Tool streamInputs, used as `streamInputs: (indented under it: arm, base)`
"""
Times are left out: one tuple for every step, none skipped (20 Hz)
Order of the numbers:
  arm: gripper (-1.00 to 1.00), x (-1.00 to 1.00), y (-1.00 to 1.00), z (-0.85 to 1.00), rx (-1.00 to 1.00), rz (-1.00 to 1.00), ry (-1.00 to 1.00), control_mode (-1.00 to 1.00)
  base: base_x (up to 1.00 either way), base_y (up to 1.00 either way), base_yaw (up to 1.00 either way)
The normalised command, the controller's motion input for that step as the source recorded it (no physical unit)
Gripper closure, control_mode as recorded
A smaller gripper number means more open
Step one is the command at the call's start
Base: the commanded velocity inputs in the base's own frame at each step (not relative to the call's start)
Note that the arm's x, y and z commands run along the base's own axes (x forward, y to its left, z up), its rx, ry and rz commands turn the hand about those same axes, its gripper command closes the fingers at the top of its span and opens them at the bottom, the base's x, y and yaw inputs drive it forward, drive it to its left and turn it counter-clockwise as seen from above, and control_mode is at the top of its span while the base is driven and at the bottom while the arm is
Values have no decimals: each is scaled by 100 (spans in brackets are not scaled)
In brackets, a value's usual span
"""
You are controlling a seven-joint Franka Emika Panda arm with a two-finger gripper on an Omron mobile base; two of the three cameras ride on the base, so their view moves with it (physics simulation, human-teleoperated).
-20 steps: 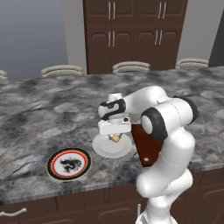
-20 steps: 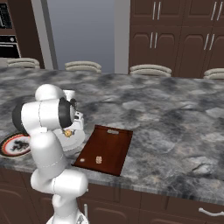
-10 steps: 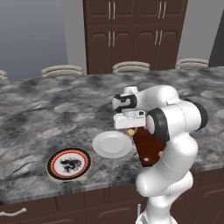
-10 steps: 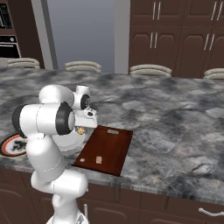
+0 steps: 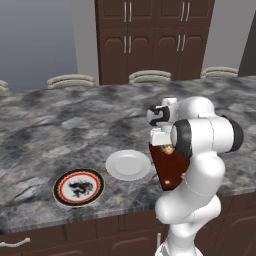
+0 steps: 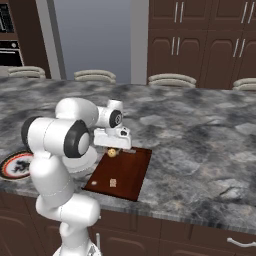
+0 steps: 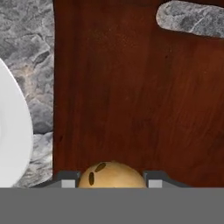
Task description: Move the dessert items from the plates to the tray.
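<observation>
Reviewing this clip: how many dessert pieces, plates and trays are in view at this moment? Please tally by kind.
Dessert pieces: 3, a golden cookie held in the gripper above the tray, and two paler pieces lying on the tray.
Plates: 2, plain white plate and patterned plate.
Trays: 1, wooden tray.
Total: 6

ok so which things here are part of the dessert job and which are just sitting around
Part of the job:
- golden cookie, held in the gripper above the tray
- two paler dessert pieces, already on the tray
- tray
- white plate
- patterned plate

Just around:
- stone counter
- chair backs behind it
- cabinets
</observation>
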Motion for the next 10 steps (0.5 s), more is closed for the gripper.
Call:
streamInputs:
  arm:
    - [100,0,-64,-6,0,0,0,-100]
    - [100,0,-62,-7,0,0,0,-100]
    - [100,0,-51,-14,0,0,0,-100]
    - [100,0,-40,-29,0,0,0,-100]
    - [100,0,-36,-38,0,0,0,-100]
    - [100,0,-24,-34,0,0,0,-100]
    - [100,0,-17,-36,0,0,0,-100]
    - [100,0,-17,-38,0,0,0,-100]
    - [100,0,-17,-46,0,0,0,-100]
    - [100,0,-18,-40,0,0,0,-100]
  base:
    - [0,0,0]
    - [0,0,0]
    - [0,0,0]
    - [0,0,0]
    - [0,0,0]
    - [0,0,0]
    - [0,0,0]
    - [0,0,0]
    - [0,0,0]
    - [0,0,0]
